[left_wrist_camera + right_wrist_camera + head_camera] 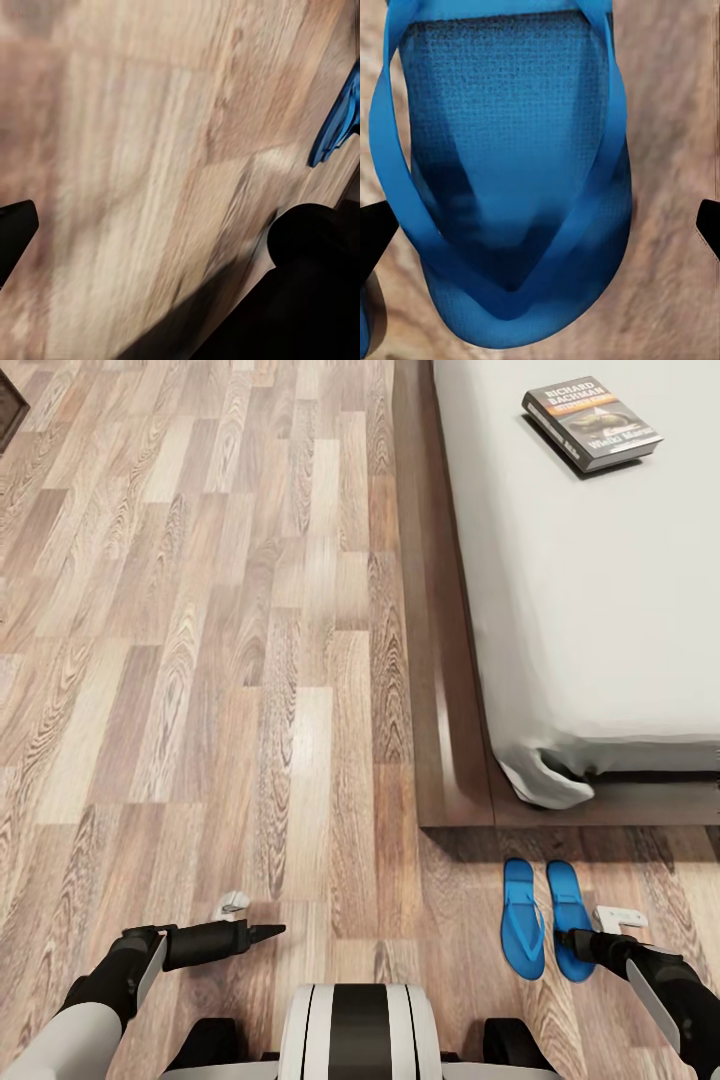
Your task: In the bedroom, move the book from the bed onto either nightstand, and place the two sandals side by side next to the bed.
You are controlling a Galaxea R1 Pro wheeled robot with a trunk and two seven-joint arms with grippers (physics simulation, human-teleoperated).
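Head view: the left arm point(110, 980) reaches forward low over the floor point(200, 660), its gripper point(262, 933) pointing right, jaws apart. The right gripper point(572, 940) hangs over the right sandal point(568, 915), hiding its near end; whether these jaws are apart cannot be told here. The left sandal point(522, 918) lies just beside it, both near the bed point(600, 610) frame. The book point(592, 422) rests on the mattress, well ahead of both jaws.

Left wrist view: blurred floor, and a sandal point(337, 120) cut off at the edge.

Right wrist view: jaws wide apart, their tips cut off, a sandal point(510, 180) directly beneath, between them.
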